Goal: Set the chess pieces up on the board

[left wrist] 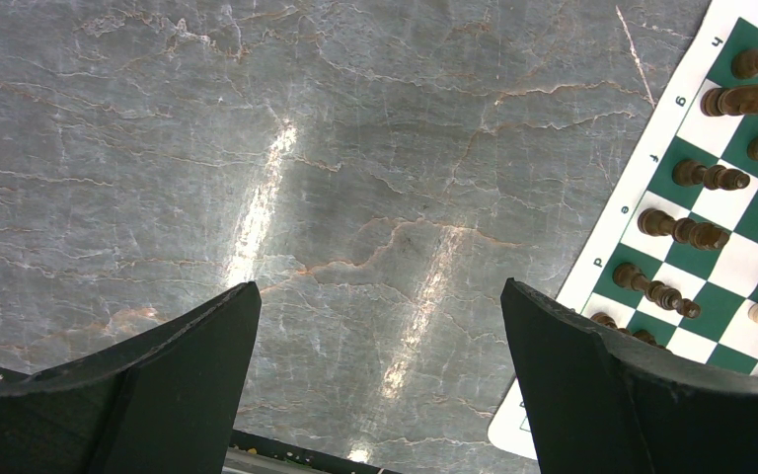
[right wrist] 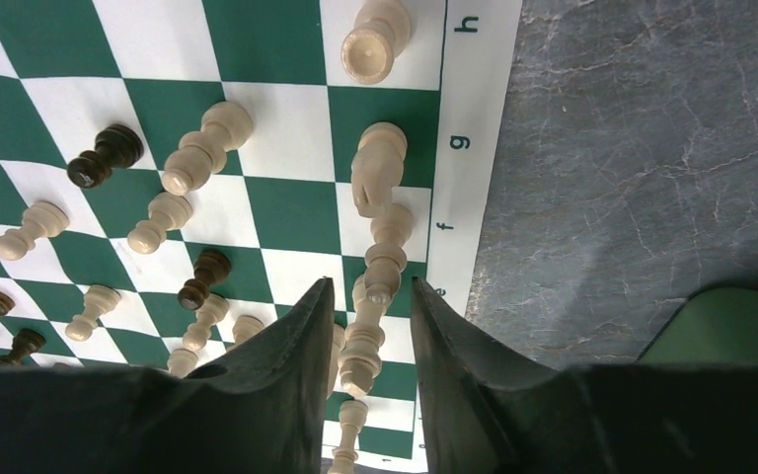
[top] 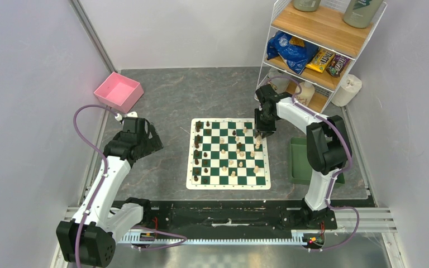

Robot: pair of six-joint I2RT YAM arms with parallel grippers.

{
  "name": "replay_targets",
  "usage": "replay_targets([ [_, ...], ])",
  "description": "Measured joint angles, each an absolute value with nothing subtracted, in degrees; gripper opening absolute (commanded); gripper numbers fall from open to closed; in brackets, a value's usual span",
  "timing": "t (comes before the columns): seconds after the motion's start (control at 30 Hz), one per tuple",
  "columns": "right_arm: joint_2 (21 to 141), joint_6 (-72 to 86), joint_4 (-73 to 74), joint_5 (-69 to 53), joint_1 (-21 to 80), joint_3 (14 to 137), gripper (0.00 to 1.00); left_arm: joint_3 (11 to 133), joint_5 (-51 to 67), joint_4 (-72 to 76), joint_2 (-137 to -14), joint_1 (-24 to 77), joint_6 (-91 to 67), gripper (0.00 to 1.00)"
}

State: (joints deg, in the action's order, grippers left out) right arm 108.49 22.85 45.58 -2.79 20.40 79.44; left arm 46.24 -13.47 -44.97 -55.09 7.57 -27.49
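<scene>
Black fingers of the right gripper (right wrist: 370, 286) point down over the board's (right wrist: 459, 197) 2 o'clock corner, jaws parted narrowly astride one upright pale piece (right wrist: 363, 346); whether they touch it cannot be told. The chess pieces (right wrist: 202, 148) stand with long axes vertical: dark pieces (top: 197, 149) in file along the 9 o'clock edge, pale ones scattered toward 3 o'clock. The board lies flat mid-table (top: 167, 100) on grey marbled stone between white walls, with a green tray (top: 300, 162) at 3 o'clock. The left gripper (left wrist: 380, 286), at 9 o'clock, gapes wide over the table, holding nothing.

Green tray (right wrist: 740, 326) and board (right wrist: 286, 118) run past the picture's edges.
</scene>
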Motion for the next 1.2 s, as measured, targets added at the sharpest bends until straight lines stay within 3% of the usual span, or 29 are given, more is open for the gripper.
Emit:
replay_targets([
  [0.27,104.95,22.63,46.22,-2.46,20.4,79.94,0.53,46.24,-13.47,-44.99,-55.07,7.57,-27.49,1.0],
  [0.57,100.07,22.85,46.63,-2.02,20.86,78.87,0.54,46.24,-13.47,-44.99,-55.07,7.57,-27.49,1.0],
  [1.2,102.45,23.07,47.4,0.05,23.16,76.29,0.41,46.24,-13.5,-44.97,-55.07,7.57,-27.49,1.0],
])
